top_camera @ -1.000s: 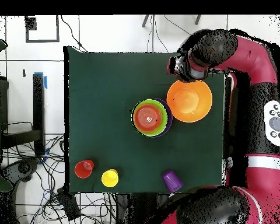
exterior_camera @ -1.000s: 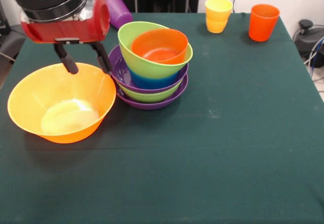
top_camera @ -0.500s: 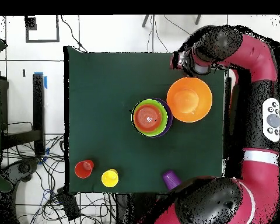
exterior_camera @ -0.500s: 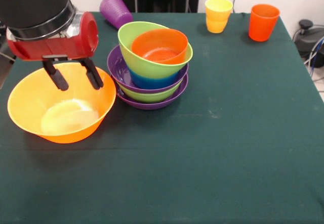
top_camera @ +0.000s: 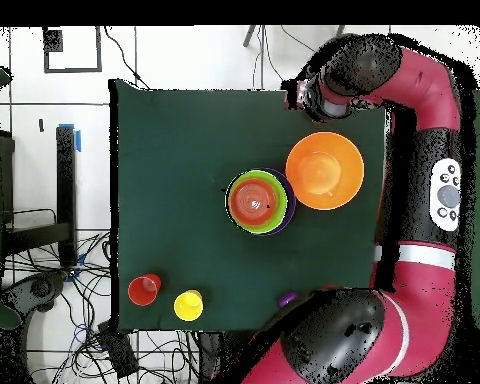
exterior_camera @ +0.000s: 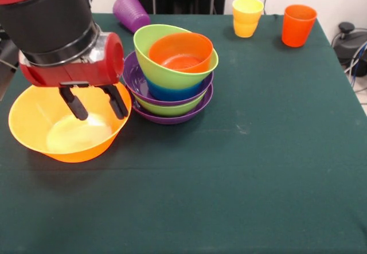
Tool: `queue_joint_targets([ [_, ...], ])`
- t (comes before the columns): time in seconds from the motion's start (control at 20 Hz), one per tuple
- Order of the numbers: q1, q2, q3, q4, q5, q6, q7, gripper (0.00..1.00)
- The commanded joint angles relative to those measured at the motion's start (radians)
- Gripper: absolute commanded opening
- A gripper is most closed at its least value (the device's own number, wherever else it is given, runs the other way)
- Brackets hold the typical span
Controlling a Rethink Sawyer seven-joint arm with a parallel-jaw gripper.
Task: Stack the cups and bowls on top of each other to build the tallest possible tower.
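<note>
Here, gripper (exterior_camera: 95,102), fingers spread w/ nothing between, hangs in front of yellow-orange bowl (exterior_camera: 40,131), just beside the tower (exterior_camera: 172,76).

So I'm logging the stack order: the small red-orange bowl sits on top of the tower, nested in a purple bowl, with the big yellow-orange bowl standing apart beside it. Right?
Not quite. The front view shows the small red-orange bowl nested in a green bowl, not a purple one. It does top the tower, and the big yellow-orange bowl stands apart beside it.
</note>
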Motion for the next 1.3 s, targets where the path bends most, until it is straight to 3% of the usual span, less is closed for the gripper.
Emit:
queue_joint_targets([
  [0.05,0.055,0.056,0.003,-0.081,-0.081,0.102,-0.223,1.0],
  [0.2,0.07,0.074,-0.008,-0.122,-0.094,0.125,-0.185,1.0],
  [0.4,0.069,0.057,-0.035,-0.101,-0.091,0.125,-0.161,1.0],
  [1.0,0.046,-0.039,-0.157,0.068,-0.083,0.08,-0.106,1.0],
  [1.3,0.066,0.003,-0.177,0.012,-0.085,0.09,-0.091,1.0],
])
